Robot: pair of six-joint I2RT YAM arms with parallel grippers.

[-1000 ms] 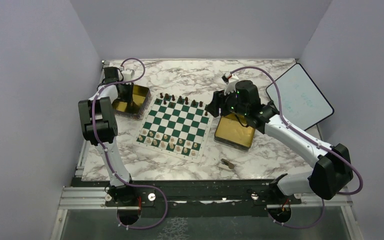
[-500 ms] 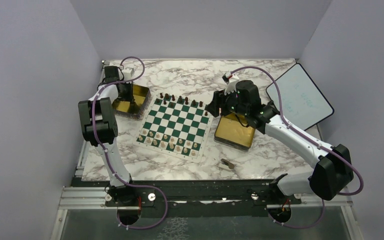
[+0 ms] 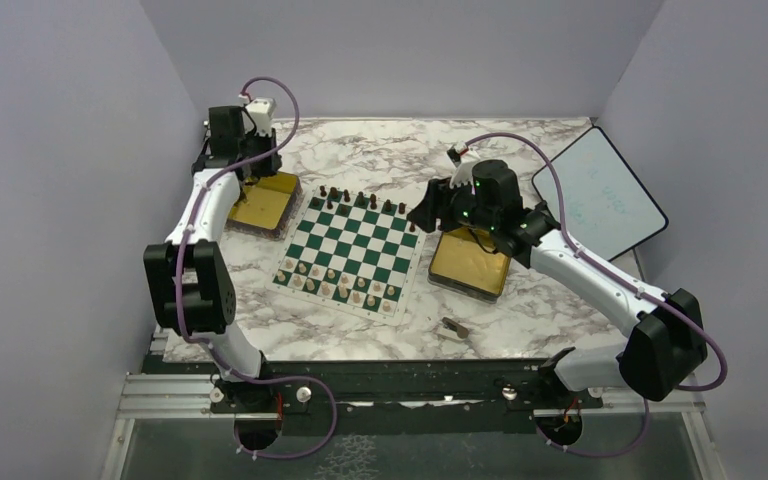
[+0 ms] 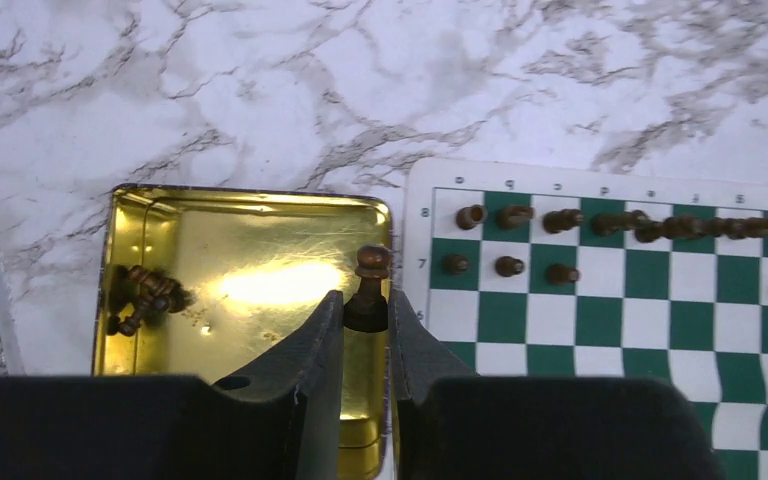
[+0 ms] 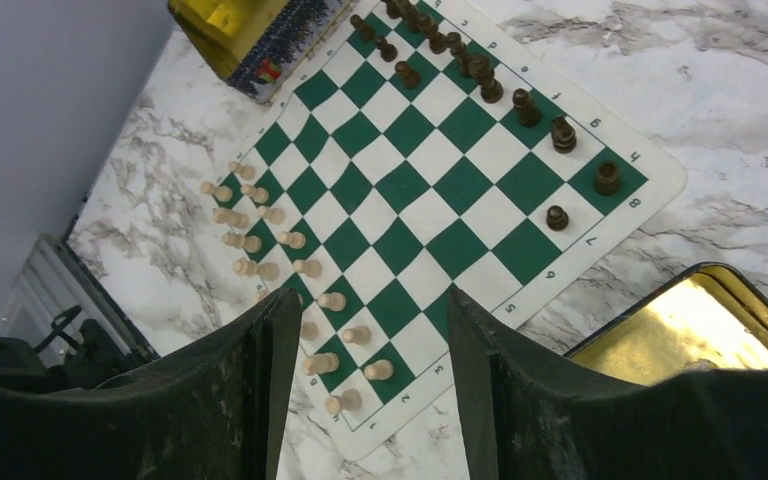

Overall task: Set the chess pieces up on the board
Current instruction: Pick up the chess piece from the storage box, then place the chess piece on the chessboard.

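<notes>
I see the green-and-white board (image 3: pixel 352 250) in the middle of the desk (image 3: pixel 380 150). Dark pieces (image 3: pixel 360 200) line its far edge and pale pieces (image 3: pixel 340 285) its near edge. My left pincer (image 4: pixel 365 310) is clamped on a dark pawn (image 4: pixel 370 268) above the left gold tin (image 4: pixel 260 235). My right pincer (image 5: pixel 368 305) hangs over the board's right edge, fingers apart and empty.

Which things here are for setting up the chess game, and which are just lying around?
For the job: chessboard; dark pawn in the left hand; dark pieces; pale pieces; left gold tin holding spare pieces.
Lying about: white tablet; right gold tin; small brown thing on the table.
</notes>
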